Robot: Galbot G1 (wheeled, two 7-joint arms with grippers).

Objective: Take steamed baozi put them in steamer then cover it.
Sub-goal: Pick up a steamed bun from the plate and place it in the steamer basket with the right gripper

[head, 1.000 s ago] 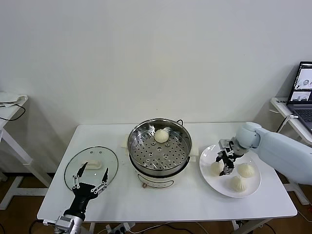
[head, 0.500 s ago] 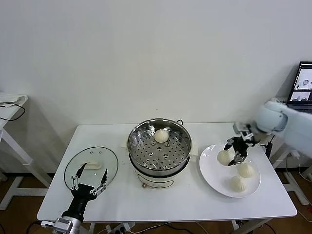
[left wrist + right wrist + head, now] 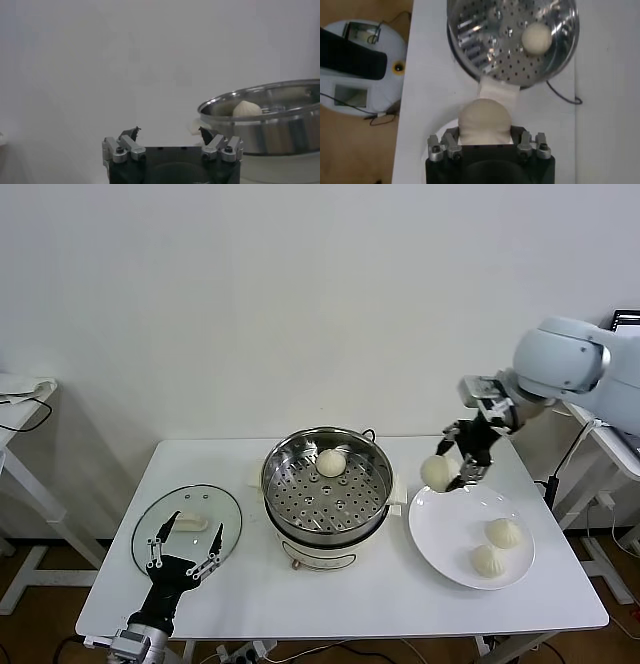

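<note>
Since a second ago my right gripper point(image 3: 462, 467) has risen off the white plate point(image 3: 440, 534) with one bun point(image 3: 436, 472) clamped between its fingers, and it now hangs in the air above the plate's far left edge, just right of the steamer point(image 3: 327, 484). Two buns point(image 3: 502, 532) remain on the plate at the right, and one bun point(image 3: 331, 462) already sits on the perforated tray at the far side of the steamer. My left gripper point(image 3: 186, 556) waits near the front left of the table point(image 3: 380, 594), fingers spread wide, beside the glass lid point(image 3: 187, 524), which lies flat and well apart from the steamer. I judge the main risk to be the carry: the bun is soft and held by its sides only, so a quick swing could let it slip, or it could clip the steamer rim if brought in low. From the right wrist view I see the bun seated squarely in the fingers and the tray beyond it, which the head view cannot confirm; the left wrist view shows the steamer's side and the bun inside it.
</note>
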